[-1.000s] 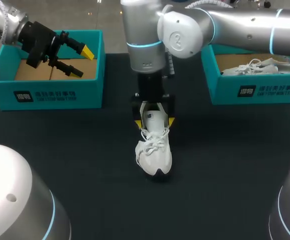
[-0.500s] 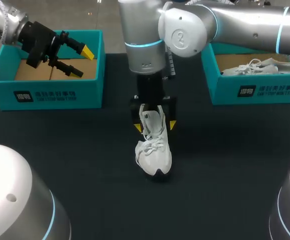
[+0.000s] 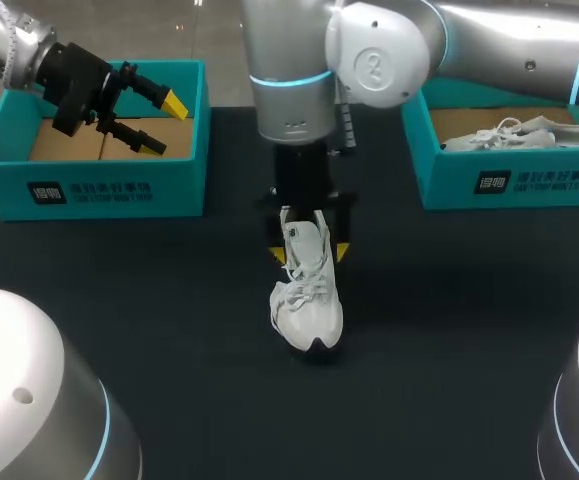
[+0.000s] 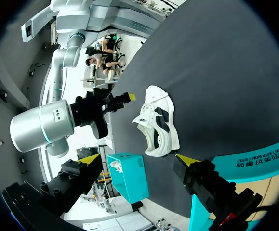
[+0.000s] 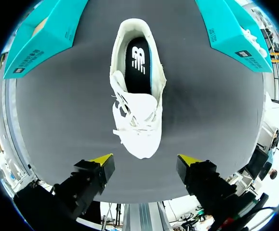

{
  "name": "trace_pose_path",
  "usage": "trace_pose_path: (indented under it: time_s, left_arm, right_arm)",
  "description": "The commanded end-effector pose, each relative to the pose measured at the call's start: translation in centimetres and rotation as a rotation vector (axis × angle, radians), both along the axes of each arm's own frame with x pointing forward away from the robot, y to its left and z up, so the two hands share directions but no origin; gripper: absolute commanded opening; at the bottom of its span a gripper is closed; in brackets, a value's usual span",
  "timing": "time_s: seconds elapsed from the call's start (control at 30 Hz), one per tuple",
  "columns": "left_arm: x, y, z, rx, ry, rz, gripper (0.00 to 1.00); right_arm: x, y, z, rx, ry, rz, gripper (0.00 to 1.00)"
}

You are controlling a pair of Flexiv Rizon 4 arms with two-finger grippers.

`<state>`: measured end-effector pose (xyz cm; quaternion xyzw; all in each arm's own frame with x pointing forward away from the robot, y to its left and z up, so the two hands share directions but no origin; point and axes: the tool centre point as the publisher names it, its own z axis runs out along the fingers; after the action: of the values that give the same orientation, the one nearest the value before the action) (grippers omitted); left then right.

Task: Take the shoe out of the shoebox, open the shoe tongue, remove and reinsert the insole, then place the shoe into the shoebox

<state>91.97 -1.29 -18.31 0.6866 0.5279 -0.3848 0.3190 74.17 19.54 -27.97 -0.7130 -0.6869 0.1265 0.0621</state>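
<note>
The white sneaker (image 3: 307, 300) is out on the worktop (image 3: 169, 300), insole (image 5: 140, 60) seated inside. My right tool (image 5: 146, 159) hangs wide open and empty over its heel. My left tool (image 3: 162, 124) is open and empty above the left shoebox (image 3: 89, 190). Insole work and reboxing likely remain.

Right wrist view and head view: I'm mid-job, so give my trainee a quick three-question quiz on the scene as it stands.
1. True or false: the right gripper is shut on the white sneaker.
2. Where is the black insole? A inside the sneaker; B flat on the table; C in a gripper.
3. What lies in the right teal shoebox?
Key: 1 false, it is open and clear of the sneaker. 2 A. 3 another white shoe.
</note>
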Motion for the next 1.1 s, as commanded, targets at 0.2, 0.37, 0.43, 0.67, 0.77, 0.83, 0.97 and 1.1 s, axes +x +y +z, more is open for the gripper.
trace_pose_path:
  time_s: [0.2, 0.37, 0.43, 0.67, 0.77, 0.83, 0.97, 1.1]
  left_arm:
    - [0.0, 0.0, 0.0, 0.003, -0.001, -0.001, 1.0]
    - [0.0, 0.0, 0.0, 0.003, -0.001, -0.001, 1.0]
    - [0.0, 0.0, 0.0, 0.003, -0.001, -0.001, 1.0]
    - [0.0, 0.0, 0.0, 0.003, -0.001, -0.001, 1.0]
    - [0.0, 0.0, 0.0, 0.003, -0.001, -0.001, 1.0]
    - [0.0, 0.0, 0.0, 0.003, -0.001, -0.001, 1.0]
    - [0.0, 0.0, 0.0, 0.003, -0.001, -0.001, 1.0]
    - [0.0, 0.0, 0.0, 0.003, -0.001, -0.001, 1.0]
  right_arm:
    - [-0.1, -0.5, -0.2, 0.012, -0.005, -0.001, 0.0]
    - [0.2, -0.4, -0.9, 0.019, -0.003, 0.003, 0.0]
    - [0.6, -0.4, -1.3, 0.024, -0.008, 0.003, 0.0]
    - [2.9, -0.4, -2.7, 0.009, -0.044, -0.003, 0.0]
    - [3.9, -0.5, -3.3, 0.004, -0.055, -0.002, 0.0]
    - [4.5, -0.5, -3.5, -0.001, -0.066, -0.005, 0.0]
    - [5.6, -0.6, -4.1, -0.006, -0.075, -0.013, 0.0]
    - [6.5, -0.8, -5.1, -0.001, -0.078, -0.03, 0.0]
